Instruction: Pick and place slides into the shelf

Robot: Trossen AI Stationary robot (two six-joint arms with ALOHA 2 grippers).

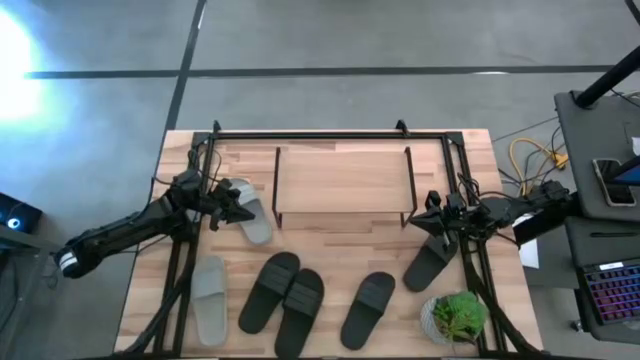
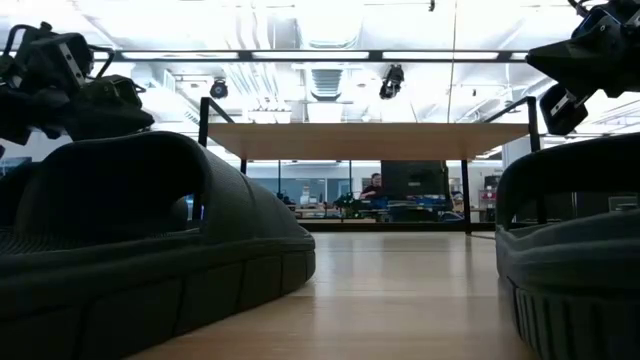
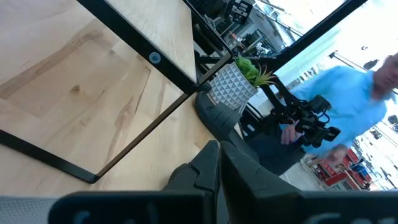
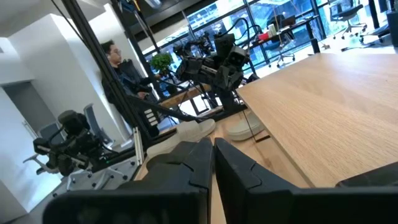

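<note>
The shelf [image 1: 340,180] stands at the table's far middle, its light wood top bare. My left gripper [image 1: 238,207] [image 3: 214,163] hovers shut over a light grey slide [image 1: 252,212] left of the shelf. My right gripper [image 1: 425,222] [image 4: 212,155] hovers shut right of the shelf, above a black slide [image 1: 428,262]. A second grey slide [image 1: 210,298] and three black slides [image 1: 268,290] [image 1: 300,310] [image 1: 368,308] lie sole-down along the near part of the table. Both grippers show raised in the low view, the left [image 2: 120,110] and the right [image 2: 560,105].
A potted plant [image 1: 455,318] stands at the near right corner. A black metal frame [image 1: 330,134] runs round the table's far and side edges. Bare tabletop [image 1: 340,240] lies just in front of the shelf. People show in the room beyond, one in blue [image 3: 354,106].
</note>
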